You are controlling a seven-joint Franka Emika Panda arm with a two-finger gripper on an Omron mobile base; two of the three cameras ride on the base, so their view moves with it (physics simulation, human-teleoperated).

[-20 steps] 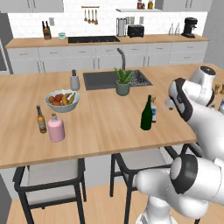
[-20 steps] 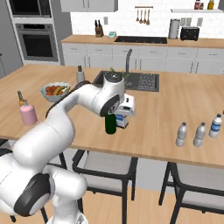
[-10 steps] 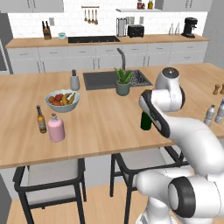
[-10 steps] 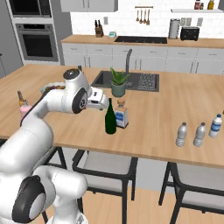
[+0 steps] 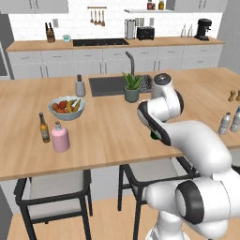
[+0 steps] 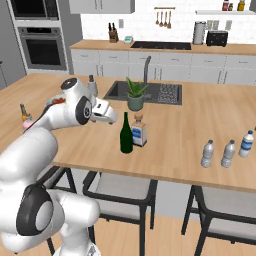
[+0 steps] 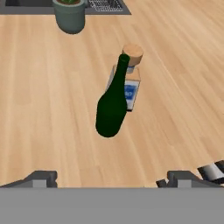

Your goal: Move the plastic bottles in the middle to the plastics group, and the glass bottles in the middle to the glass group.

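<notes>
The dark green wine bottle (image 7: 112, 105) stands upright mid-counter, and the squarish clear bottle (image 7: 130, 87) with blue label and tan stopper touches its far side. My gripper (image 7: 111, 179) hangs above and short of them, open, its fingertips (image 7: 41, 177) wide apart and empty. From the right base view the gripper (image 6: 110, 118) is just left of the wine bottle (image 6: 126, 134) and clear bottle (image 6: 138, 130). Three pale plastic bottles (image 6: 228, 153) stand at the right. The brown beer bottle (image 5: 44, 128) and pink flask (image 5: 60, 137) stand at the left.
A fruit bowl (image 5: 67, 108) sits behind the glass group. The potted plant (image 6: 134, 95) and sink (image 6: 165, 92) lie behind the middle bottles. Two brown shakers (image 5: 230, 95) stand far right. Chairs are tucked under the counter's front edge (image 6: 150, 172).
My arm has drawn a little to the left of the middle bottles. The bottles have not moved.
</notes>
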